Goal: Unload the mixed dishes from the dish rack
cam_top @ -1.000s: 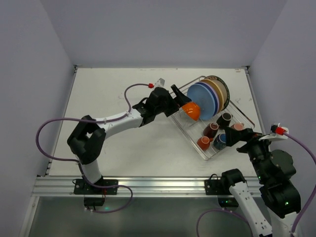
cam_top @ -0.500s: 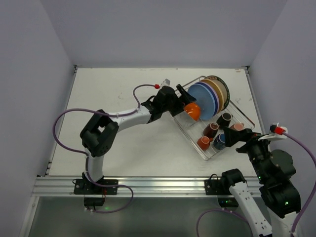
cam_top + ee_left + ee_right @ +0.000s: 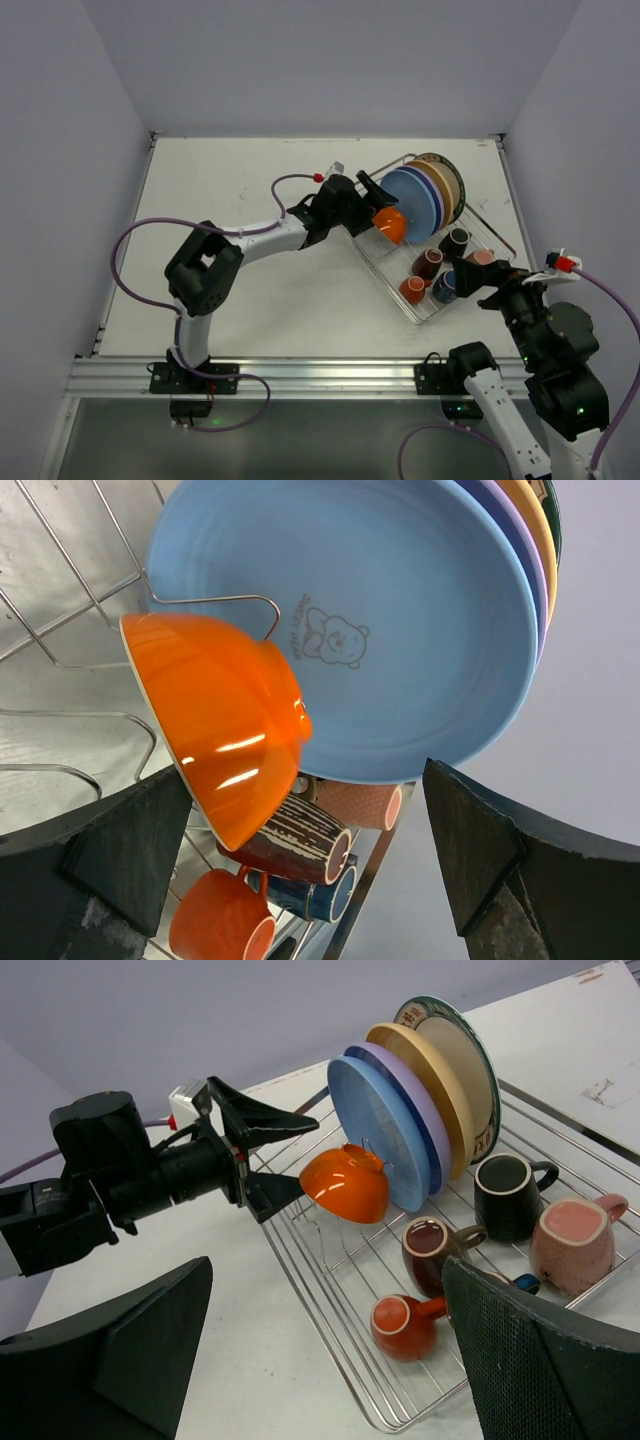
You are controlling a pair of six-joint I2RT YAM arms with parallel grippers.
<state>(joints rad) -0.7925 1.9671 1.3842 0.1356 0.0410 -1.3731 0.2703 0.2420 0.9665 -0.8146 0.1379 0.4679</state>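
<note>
Reaching farther across the counter [image 3: 220, 180] with the left arm than a second ago, unfolding the elbow and carrying the left claw [image 3: 310, 1150] up to the left side of the dish rack [image 3: 340, 1260]. Holding nearly the same pose over the last half second, so settling rather than travelling.

Keeping the left claw spread wide and pinching nothing, fingers straddling the line toward the orange bowl [image 3: 215, 730]. Seeing the bowl framed between both fingers in the left wrist view, just beside the tips; not able to tell whether touching yet.

Finding the bowl still inside the rack, tipped on its side among the wires and leaning against the face of the blue plate [image 3: 400, 650]. Standing upright in their slots behind it, the row of plates [image 3: 430, 1100]. Sitting at the near end of the rack, the black mug [image 3: 505, 1195], the brown mug [image 3: 430, 1250] and the orange mug [image 3: 400, 1325], none lifted.

Leaving the right claw [image 3: 462, 280] spread as well, gripping nothing, hovering beside the mug end of the rack and not shifting over the second.

Reading this as the approach on the bowl being nearly finished, with nothing unloaded so far. Needing, most likely, a short push forward around the bowl's rim before squeezing. Risking a nudge of the bowl against the blue plate if advancing too steeply.
</note>
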